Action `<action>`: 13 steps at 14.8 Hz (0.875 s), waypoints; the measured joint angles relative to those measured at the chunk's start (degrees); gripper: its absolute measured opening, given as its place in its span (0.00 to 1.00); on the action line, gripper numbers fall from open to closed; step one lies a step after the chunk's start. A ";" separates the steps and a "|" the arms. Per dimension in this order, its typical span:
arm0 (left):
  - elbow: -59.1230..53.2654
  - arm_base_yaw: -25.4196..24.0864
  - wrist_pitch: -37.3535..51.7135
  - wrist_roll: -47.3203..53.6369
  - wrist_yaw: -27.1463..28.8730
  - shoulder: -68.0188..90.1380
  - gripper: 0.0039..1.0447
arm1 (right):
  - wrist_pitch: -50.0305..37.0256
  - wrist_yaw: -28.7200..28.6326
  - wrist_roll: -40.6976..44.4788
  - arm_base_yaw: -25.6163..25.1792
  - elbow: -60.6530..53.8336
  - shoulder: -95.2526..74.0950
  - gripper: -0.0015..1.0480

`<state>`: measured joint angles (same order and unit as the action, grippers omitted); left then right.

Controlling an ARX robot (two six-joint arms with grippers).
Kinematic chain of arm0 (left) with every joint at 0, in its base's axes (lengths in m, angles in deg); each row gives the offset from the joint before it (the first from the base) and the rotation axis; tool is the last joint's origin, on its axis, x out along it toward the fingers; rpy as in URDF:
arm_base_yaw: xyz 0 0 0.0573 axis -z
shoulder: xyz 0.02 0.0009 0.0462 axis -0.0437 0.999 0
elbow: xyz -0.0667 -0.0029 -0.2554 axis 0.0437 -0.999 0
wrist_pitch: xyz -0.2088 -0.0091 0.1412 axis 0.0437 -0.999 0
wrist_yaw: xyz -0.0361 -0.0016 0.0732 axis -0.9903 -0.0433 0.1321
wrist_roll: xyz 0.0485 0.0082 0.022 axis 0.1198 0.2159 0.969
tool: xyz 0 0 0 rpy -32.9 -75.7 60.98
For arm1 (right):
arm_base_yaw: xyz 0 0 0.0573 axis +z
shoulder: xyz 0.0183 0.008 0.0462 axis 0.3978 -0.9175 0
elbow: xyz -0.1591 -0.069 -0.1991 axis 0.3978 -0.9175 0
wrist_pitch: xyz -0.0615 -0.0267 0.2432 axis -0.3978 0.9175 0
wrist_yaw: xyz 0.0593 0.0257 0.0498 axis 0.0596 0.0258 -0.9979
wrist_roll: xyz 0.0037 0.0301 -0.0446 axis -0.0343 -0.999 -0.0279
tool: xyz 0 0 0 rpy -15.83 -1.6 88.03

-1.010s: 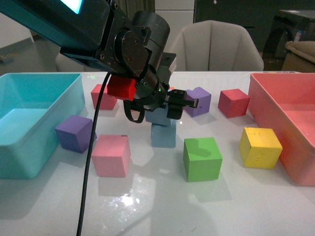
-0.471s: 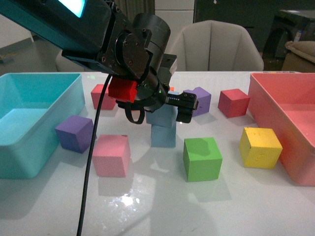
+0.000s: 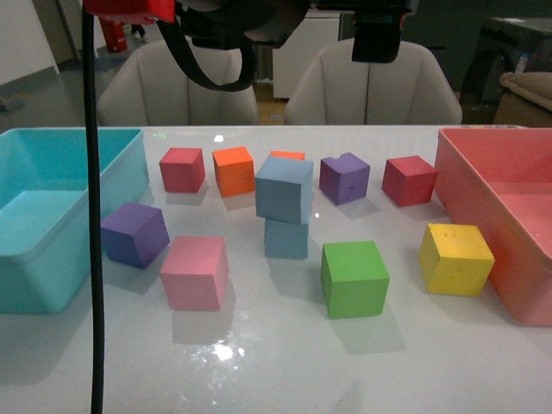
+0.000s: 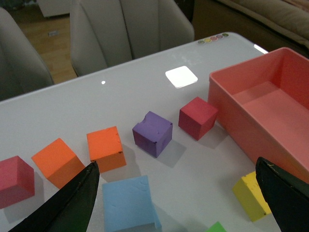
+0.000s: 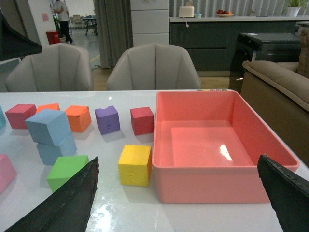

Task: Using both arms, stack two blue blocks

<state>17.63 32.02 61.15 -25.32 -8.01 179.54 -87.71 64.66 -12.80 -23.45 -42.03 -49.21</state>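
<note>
Stacking: the upper blue block point(image 3: 284, 190) is seen resting on the lower blue block point(image 3: 285, 237), turned askew and overhanging it.
Left gripper point(image 4: 178, 203): fingers point(image 4: 72, 203) are spread wide; nothing is held; the upper blue block lies between them, below and untouched.
Right gripper point(image 5: 178, 203): fingers point(image 5: 63, 203) are spread wide and empty; the stack is seen off beyond one finger, the red bin point(image 5: 212, 191) between both.
Neighbours: a green cube point(image 3: 354, 278) and a pink cube point(image 3: 195, 272) are set near the stack.
</note>
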 joint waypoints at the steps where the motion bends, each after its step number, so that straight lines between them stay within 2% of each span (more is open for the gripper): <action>1: -6.97 0.74 14.10 0.39 10.23 -3.34 0.83 | -0.02 -0.09 0.00 0.00 0.00 0.00 0.94; 2: -17.27 -0.52 22.99 0.55 18.32 -9.81 0.71 | 0.02 -0.04 0.00 0.00 0.00 0.00 0.94; 3: -24.50 -2.78 26.49 0.55 20.35 -15.67 0.63 | 0.02 -0.04 0.00 0.00 0.00 0.00 0.94; 7: -34.77 -7.21 29.64 0.50 19.80 -26.34 0.47 | 0.00 -0.04 0.00 0.00 0.00 0.00 0.94; 13: -43.23 -9.86 31.78 0.52 16.87 -33.59 0.30 | -0.02 -0.11 0.00 0.00 0.00 0.00 0.94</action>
<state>-25.60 22.16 92.93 -24.80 8.86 145.95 -87.73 64.55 -12.80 -23.45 -42.03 -49.21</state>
